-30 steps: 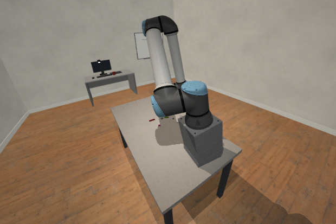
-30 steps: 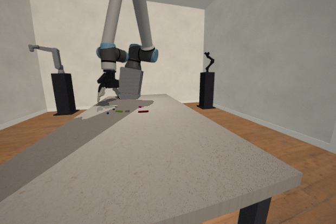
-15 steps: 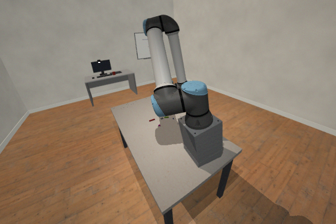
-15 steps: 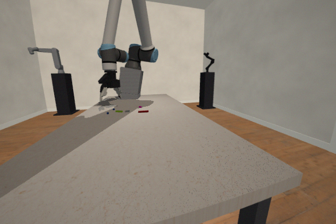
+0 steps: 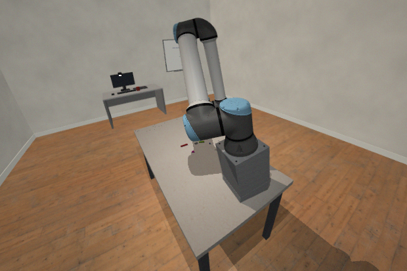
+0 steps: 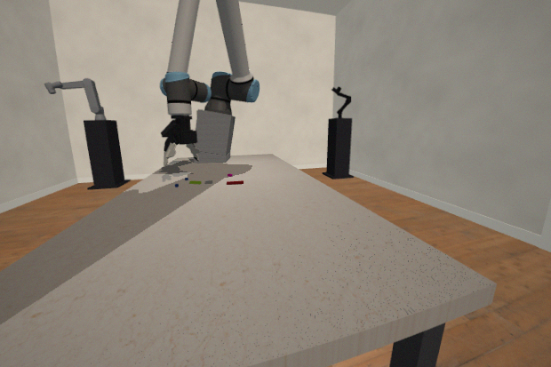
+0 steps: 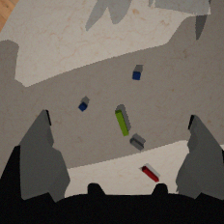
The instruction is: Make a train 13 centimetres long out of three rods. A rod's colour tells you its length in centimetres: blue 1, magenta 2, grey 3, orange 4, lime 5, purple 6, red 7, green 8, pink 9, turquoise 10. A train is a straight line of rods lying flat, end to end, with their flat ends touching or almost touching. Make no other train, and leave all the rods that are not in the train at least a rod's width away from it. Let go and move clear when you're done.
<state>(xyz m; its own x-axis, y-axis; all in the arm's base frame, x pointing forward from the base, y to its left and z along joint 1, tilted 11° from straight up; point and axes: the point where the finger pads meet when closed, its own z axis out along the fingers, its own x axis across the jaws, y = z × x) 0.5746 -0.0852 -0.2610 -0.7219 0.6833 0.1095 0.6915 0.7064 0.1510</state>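
Observation:
Several short rods lie on the table [image 5: 197, 201] [image 6: 311, 242] near the robot's base. In the wrist view I see a lime rod [image 7: 122, 123] [image 6: 195, 182] [image 5: 201, 142], and a grey rod [image 7: 137, 141] [image 6: 208, 182] [image 5: 195, 143] close to its near end. A red rod [image 7: 151, 174] [image 6: 235, 182] [image 5: 184, 145] lies apart from them. Two blue rods [image 7: 136, 75] [image 7: 83, 106] [image 6: 187, 179] [image 6: 176, 185] lie separately. A magenta rod [image 6: 230, 174] [image 5: 193, 151] lies nearer the base. My gripper [image 7: 120, 113] [image 6: 179, 156] is open and empty, pointing down a little above the rods. In the top view the arm hides it.
The grey robot pedestal [image 5: 245, 168] [image 6: 213, 139] stands on the table just behind the rods. A desk with a monitor [image 5: 131, 93] stands by the far wall. Two other arms on black pedestals [image 6: 104, 153] [image 6: 339, 144] stand on the floor beyond the table.

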